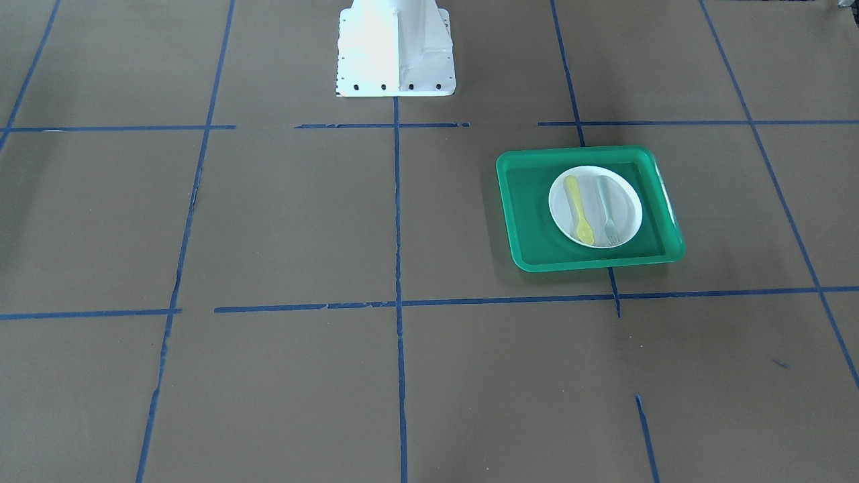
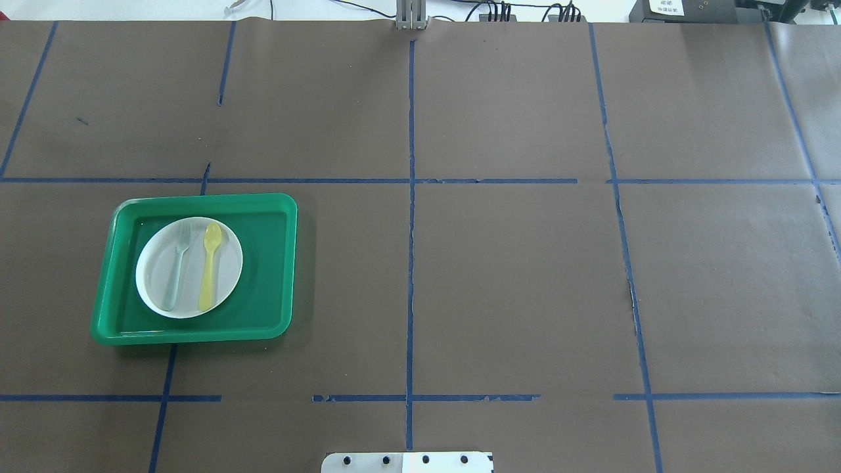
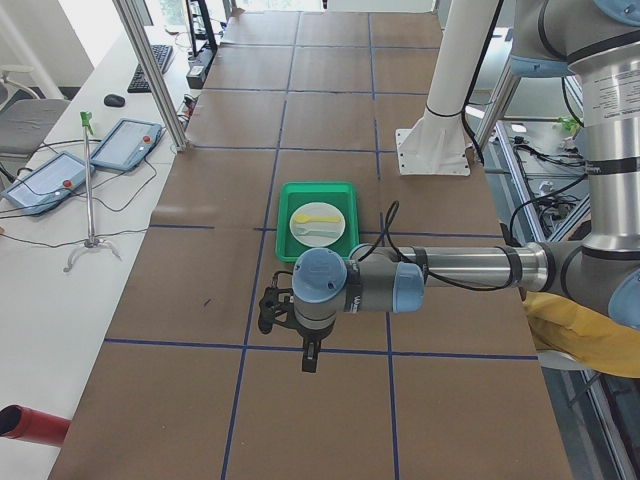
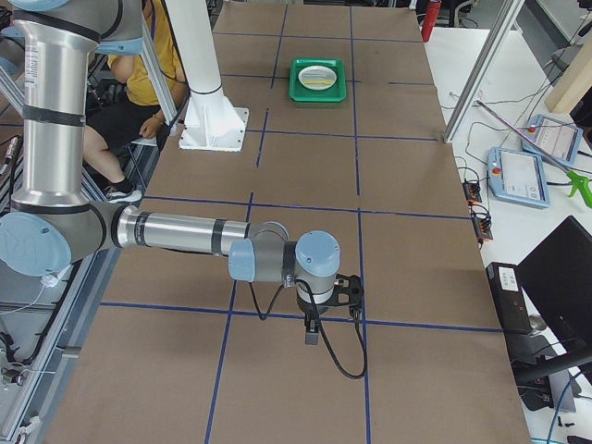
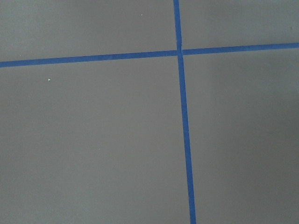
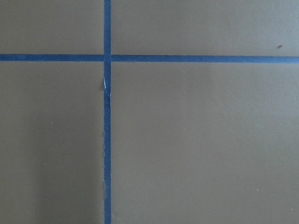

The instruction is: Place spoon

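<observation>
The yellow spoon lies on a white plate inside a green tray, next to a pale grey-green fork. In the overhead view the spoon lies right of the fork on the plate, bowl pointing away from the robot. The left gripper shows only in the exterior left view, hanging over bare table well short of the tray; I cannot tell if it is open. The right gripper shows only in the exterior right view, far from the tray; I cannot tell its state.
Brown paper with blue tape lines covers the table. The white robot base stands at the table's robot side. Both wrist views show only paper and tape. Tablets and cables lie beside the table. A person in yellow sits behind the robot.
</observation>
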